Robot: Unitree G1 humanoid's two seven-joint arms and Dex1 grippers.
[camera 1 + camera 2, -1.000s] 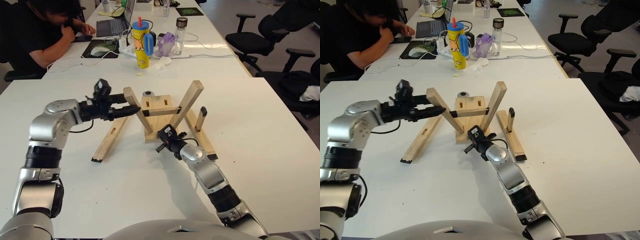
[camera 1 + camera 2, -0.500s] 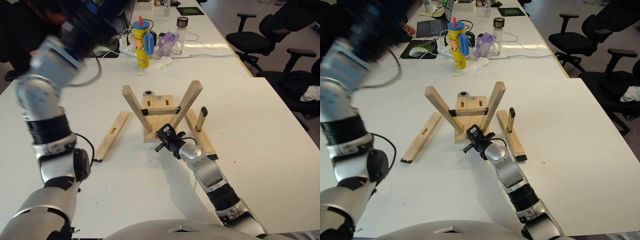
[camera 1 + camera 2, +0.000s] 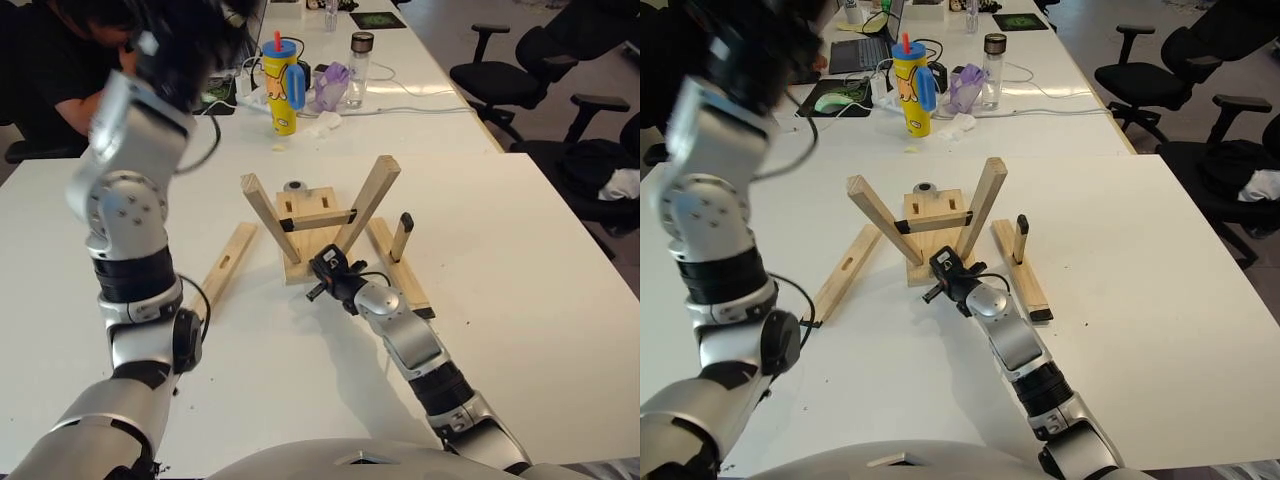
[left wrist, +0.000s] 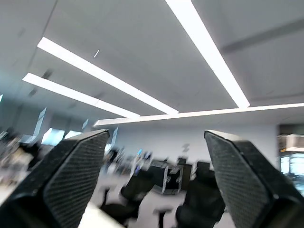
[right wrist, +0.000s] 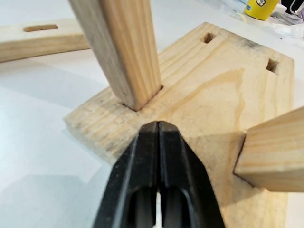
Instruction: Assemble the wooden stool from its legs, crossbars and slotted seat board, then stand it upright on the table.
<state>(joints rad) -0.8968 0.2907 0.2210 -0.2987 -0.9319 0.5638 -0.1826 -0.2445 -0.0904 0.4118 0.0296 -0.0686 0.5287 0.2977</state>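
The slotted seat board [image 3: 303, 262] lies flat on the white table [image 3: 520, 300]. Two legs [image 3: 265, 215] [image 3: 368, 203] stand in it, leaning apart in a V, and a crossbar [image 3: 320, 219] joins them. My right gripper [image 3: 318, 274] is shut with nothing in it. Its fingertips [image 5: 158, 126] rest at the board's near edge, between the two leg bases. A loose slotted leg [image 3: 225, 268] lies to the left of the board. Another leg [image 3: 400, 272] lies to the right with a short peg [image 3: 401, 237] sticking up from it. My left gripper [image 4: 156, 137] is open and empty. It is raised high over the far left and faces the ceiling.
A small round grey part [image 3: 296, 186] sits just behind the board. On the adjoining table stand a yellow cup [image 3: 282, 88], a bottle [image 3: 361, 62] and a laptop, with a person seated at its far left. Office chairs [image 3: 520, 70] stand to the right.
My left gripper has let go at the left leg and crossbar and swung up high, away from the stool. The right gripper has stayed at the board's near edge.
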